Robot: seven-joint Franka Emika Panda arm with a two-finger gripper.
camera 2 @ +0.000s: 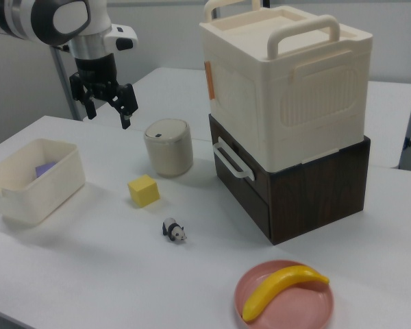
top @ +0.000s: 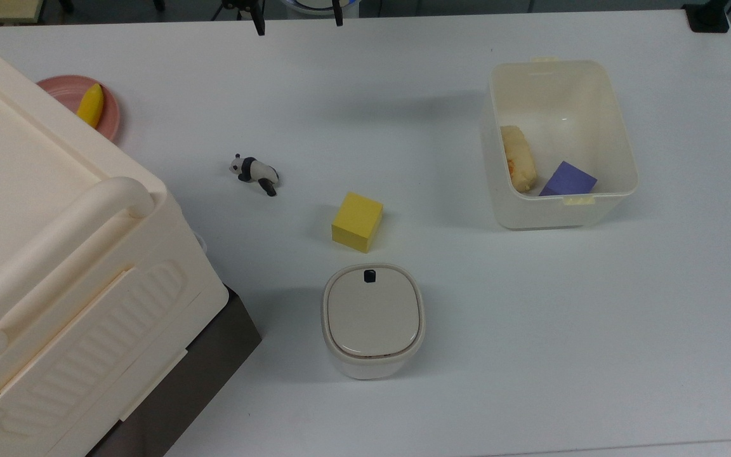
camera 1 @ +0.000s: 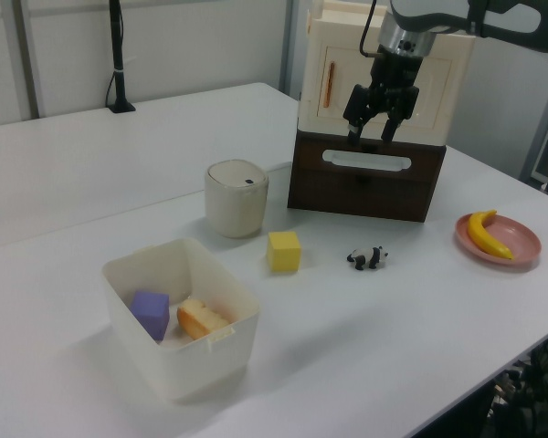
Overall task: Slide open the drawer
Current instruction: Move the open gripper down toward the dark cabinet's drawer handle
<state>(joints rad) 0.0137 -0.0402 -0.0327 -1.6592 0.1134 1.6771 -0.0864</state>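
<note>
Drawer [camera 2: 243, 175] is seen shut, at the base under the cream cabinet [camera 2: 288, 82], white handle [camera 2: 229, 162] facing out. Gripper [camera 2: 108, 103] is held aloft with fingers spread, nothing grasped, judged staged for reaching the handle

End effector [camera 1: 374, 122] spread, above table's edge

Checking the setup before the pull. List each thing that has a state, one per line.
drawer: shut, flush with its dark case, handle untouched
gripper: open, in the air, holding nothing
cabinet: shut, sitting on the dark case
lidded pot: lid on
tub: open top, holding a purple block and a bread piece
plate: carrying a banana
</note>
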